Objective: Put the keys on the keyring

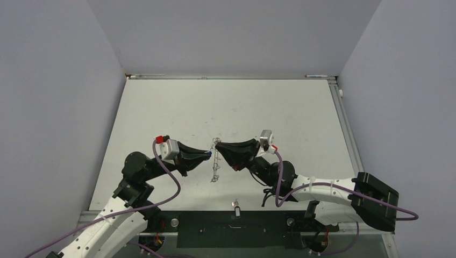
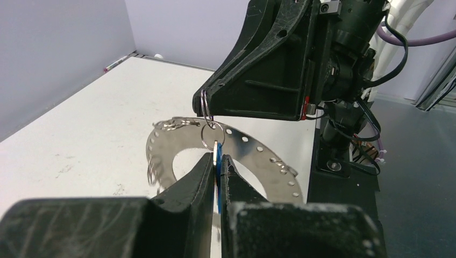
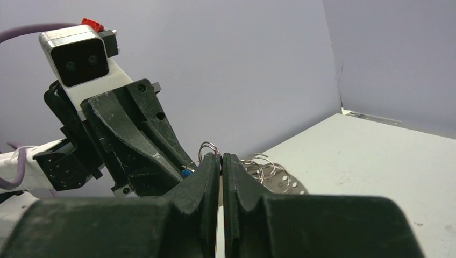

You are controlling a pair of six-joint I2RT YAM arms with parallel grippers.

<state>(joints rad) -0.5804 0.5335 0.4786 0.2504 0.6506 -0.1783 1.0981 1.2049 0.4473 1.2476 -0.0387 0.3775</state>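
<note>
The keyring, a flat grey ring with holes and small wire loops along its edge, hangs tilted above the table between the two arms; from above it shows edge-on. My right gripper is shut on one of its wire loops. My left gripper is shut on the blue-headed key, just left of the ring. A small loop at that key's head meets the loop pinched by the right fingers. A small metal fitting sits by the near edge.
The white table is walled in grey on three sides, with a metal rail along its right edge. A black base plate runs between the arm mounts. Purple cables loop off both wrists.
</note>
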